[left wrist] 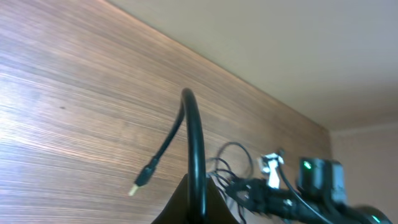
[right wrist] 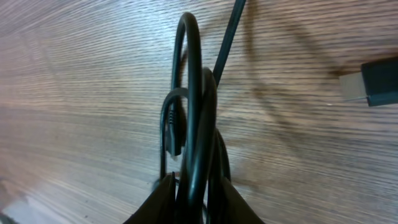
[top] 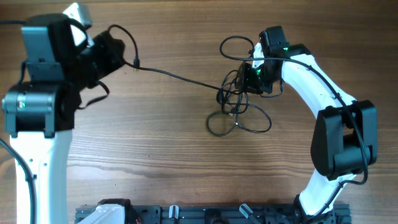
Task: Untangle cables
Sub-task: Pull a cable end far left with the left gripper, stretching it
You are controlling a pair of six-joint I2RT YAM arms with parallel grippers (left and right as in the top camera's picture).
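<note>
I am looking down at the brown wooden surface (top: 155, 155). The cables (top: 239, 112) are lying in a messy black bunch near the middle, a bit to the right side. Loops are sticking out of the bunch all around.

One long cable (top: 180, 78) is running out of the bunch and going across to my left claw (top: 118, 53). My left claw is squeezing tight on this cable. Through the left wrist camera I am seeing the cable (left wrist: 193, 137) coming up from between the fingers of the left claw (left wrist: 194, 202) in a tall bend. It is curving over and going back down. Its small plug (left wrist: 142, 182) is hanging at the end, high above the wood. From above, that plug (top: 137, 63) is sitting just beside the left claw.

My right claw (top: 249, 78) is sitting at the top of the bunch. Through the right wrist camera I am seeing the right claw (right wrist: 193, 205) pinching in on a few loops of cable (right wrist: 199, 112). The loops are standing up from between its fingers. A small black end (right wrist: 174, 134) is hanging inside the loops. A flat plug (right wrist: 379, 84) is lying on the wood, off to the side, apart from the loops.
</note>
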